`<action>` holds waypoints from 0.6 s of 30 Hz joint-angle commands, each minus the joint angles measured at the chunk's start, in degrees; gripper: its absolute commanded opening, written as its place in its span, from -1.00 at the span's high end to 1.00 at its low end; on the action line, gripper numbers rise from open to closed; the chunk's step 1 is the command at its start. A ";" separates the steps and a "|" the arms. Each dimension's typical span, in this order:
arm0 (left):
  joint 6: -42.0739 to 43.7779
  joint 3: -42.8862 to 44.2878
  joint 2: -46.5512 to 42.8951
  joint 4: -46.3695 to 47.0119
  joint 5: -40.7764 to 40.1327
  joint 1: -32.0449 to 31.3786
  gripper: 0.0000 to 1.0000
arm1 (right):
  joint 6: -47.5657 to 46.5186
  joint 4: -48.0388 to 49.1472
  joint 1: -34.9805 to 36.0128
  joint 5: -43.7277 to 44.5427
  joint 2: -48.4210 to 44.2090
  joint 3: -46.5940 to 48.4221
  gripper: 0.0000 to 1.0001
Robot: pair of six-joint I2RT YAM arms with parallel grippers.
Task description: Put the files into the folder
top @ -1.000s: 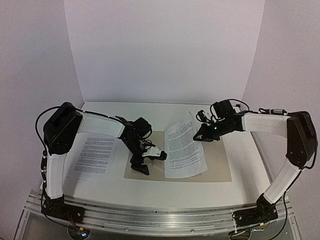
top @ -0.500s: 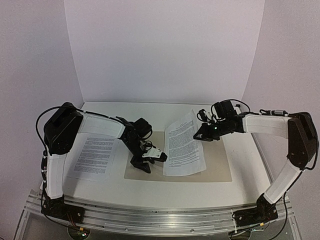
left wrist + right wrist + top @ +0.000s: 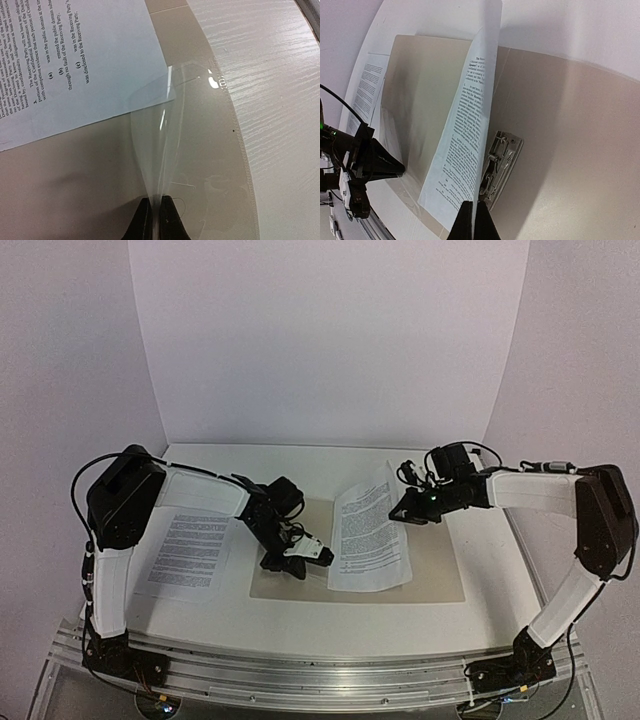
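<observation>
The beige folder (image 3: 440,575) lies open in the middle of the table, with a metal clip (image 3: 500,162) on its inner face. One file, a printed white sheet (image 3: 368,538), slants over the folder's middle. My right gripper (image 3: 402,512) is shut on its right edge, its fingertips (image 3: 466,222) pinching the paper beside the clip. My left gripper (image 3: 312,560) is shut on a clear plastic pocket film (image 3: 165,130) at the folder's left part and pulls it up into a fold. A second file (image 3: 190,552) lies flat on the table to the left of the folder.
The white wood-grain table (image 3: 280,100) runs along the folder's stitched curved edge. A white backdrop wall (image 3: 330,340) stands behind the work area. A metal rail (image 3: 320,680) carrying both arm bases spans the near edge.
The left gripper has gone from open to shut on the clear film. The held sheet and the right gripper have shifted slightly.
</observation>
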 commanded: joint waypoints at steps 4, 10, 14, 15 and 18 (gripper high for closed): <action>-0.29 -0.84 -1.10 -1.07 -2.05 -0.37 1.00 | 3.53 5.96 -0.19 -4.95 0.82 -1.77 1.00; -1.35 -0.14 -2.74 -0.78 -1.17 -0.39 1.00 | 6.97 12.06 -0.17 -8.74 1.82 -4.91 1.00; -1.50 0.23 -3.69 -0.72 0.02 -0.37 1.00 | 9.71 17.28 -0.13 -10.77 3.00 -6.81 1.00; -1.43 0.27 -4.01 -0.74 0.47 -0.36 1.00 | 10.21 17.81 -0.07 -10.79 3.34 -7.00 1.00; -1.27 0.45 -4.81 -1.10 1.80 -0.39 1.00 | 12.64 21.27 0.03 -11.39 4.09 -8.10 1.00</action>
